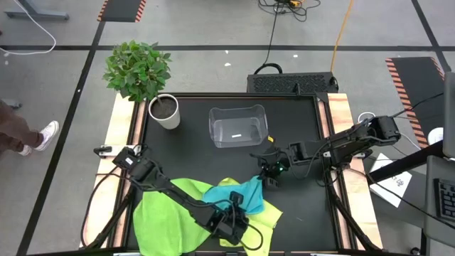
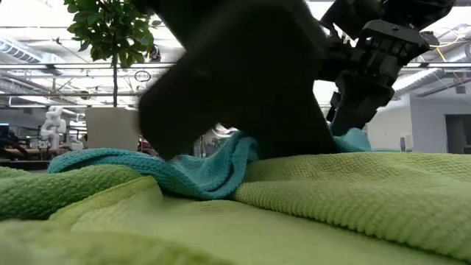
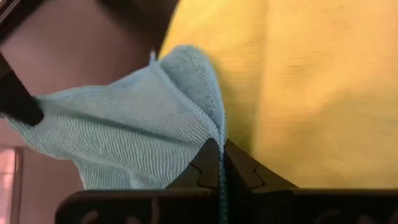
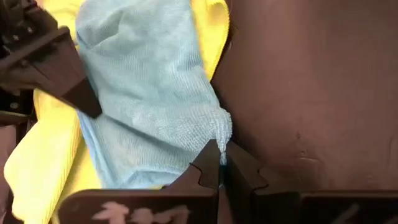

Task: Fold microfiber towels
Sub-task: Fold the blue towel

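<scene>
The soft turquoise-blue microfiber towel [image 1: 236,195] lies crumpled on top of the pale yellow-green microfiber towel [image 1: 264,215], near the front edge of the black desk [image 1: 192,160]. It is judged light, limp and a little clingy, so it is best taken by its hemmed corners, and that is where it is held. One corner is pinched between the closed jaws of the left gripper [image 3: 220,163]; another corner is clamped in the closed jaws of the right gripper [image 4: 221,162]. The cloth sags between the two sets of jaws and can be expected to drape unless kept taut.

Beneath and beside the left arm, farther left than the jaws, the bright green microfiber towel [image 1: 158,215] is spread flat. Beyond the right jaws, well apart, stands the clear plastic bin [image 1: 237,126], with a potted plant in a white pot [image 1: 163,112] farther off.

The far corners of the blue towel are covered by its own folds and by the left arm, so their positions cannot be made out. In the low view the arm blocks most of the cloth, and how far the yellow-green towel overlaps the green one cannot be judged.
</scene>
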`<move>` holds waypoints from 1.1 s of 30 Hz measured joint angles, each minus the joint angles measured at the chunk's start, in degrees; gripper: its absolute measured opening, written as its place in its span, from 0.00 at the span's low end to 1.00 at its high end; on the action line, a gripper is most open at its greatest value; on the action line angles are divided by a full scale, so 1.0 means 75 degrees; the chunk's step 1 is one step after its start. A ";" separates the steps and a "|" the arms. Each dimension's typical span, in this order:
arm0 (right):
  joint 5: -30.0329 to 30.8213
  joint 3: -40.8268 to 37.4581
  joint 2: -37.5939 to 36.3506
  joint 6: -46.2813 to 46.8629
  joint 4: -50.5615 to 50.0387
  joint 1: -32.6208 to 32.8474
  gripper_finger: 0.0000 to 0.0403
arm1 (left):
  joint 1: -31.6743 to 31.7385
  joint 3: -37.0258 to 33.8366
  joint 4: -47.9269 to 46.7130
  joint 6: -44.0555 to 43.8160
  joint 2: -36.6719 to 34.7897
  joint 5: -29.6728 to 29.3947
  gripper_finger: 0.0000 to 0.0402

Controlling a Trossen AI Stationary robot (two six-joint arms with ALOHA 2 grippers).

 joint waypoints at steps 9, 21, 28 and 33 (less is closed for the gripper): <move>0.0012 0.0113 -0.0570 -0.0120 -0.0001 0.0159 0.00 | -0.0164 -0.0003 0.0677 0.0615 -0.0299 -0.0313 0.01; 0.0009 0.0219 -0.1399 -0.0256 -0.0324 0.0159 0.00 | -0.0279 -0.0003 0.1739 0.1067 -0.0420 -0.1337 0.01; 0.0006 0.0225 -0.1352 -0.0099 -0.0478 0.0159 0.00 | -0.0203 -0.0343 0.3068 0.1097 -0.0418 -0.0874 0.01; 0.0009 0.0545 -0.1300 -0.0112 -0.0756 0.0159 0.00 | -0.0140 -0.1194 0.4810 0.1377 -0.0415 -0.0753 0.01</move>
